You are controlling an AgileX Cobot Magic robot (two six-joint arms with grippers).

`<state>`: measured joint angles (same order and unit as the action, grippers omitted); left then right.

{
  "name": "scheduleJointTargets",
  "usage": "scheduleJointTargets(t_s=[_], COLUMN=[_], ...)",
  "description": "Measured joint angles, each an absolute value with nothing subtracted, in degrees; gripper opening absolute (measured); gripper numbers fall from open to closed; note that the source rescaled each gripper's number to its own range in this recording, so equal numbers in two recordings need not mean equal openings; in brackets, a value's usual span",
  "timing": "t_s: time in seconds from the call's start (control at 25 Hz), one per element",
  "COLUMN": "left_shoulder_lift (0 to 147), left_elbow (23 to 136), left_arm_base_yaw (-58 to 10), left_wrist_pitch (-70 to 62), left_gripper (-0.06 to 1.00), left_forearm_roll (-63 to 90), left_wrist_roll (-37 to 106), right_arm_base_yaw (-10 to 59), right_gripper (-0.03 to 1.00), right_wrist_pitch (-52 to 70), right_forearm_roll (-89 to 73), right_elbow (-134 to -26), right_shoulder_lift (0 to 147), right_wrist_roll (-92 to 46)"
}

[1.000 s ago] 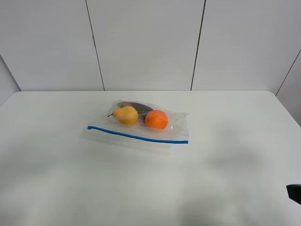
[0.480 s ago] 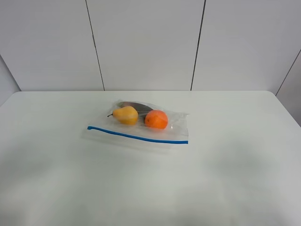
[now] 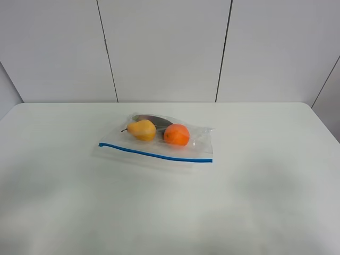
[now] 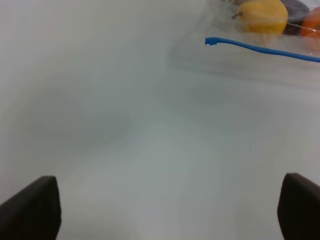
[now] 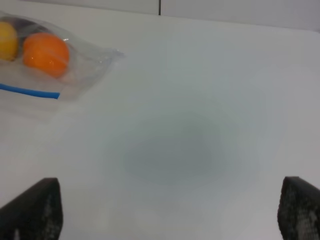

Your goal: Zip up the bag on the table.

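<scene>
On surface, centre: bag, zipper strip crosswise
Left gripper: spread, nearer strip's end
Right gripper: spread

- left gripper: we see only two dark, matte fingertips, blocky with rounded tops
- right gripper: same dark fingertips, slightly grainy surface

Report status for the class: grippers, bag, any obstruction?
Left gripper open, empty, over bare white table. Right gripper open, empty. Clear crinkly plastic zip bag with blue zipper strip lies flat, untouched, fruit inside. Nothing in the way.
</scene>
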<state>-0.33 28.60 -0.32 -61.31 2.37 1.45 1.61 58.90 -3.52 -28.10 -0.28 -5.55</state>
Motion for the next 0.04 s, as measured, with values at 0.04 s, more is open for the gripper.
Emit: scheduleJointTargets(t_s=[0.04], left_shoulder_lift=[-0.33], left_elbow=[28.6], left_arm_base_yaw=[-0.32], left_wrist_pitch=[-61.31], left_gripper=[1.0], left_forearm_roll=[2.37], left_wrist_roll=[1.45], right_arm_base_yaw=[1.61], right_gripper=[1.0], right_wrist_pitch=[58.9], right_forearm_roll=[-3.52], right_elbow=[-28.1], right_shoulder_lift=[-0.28], right_wrist_roll=[-5.55])
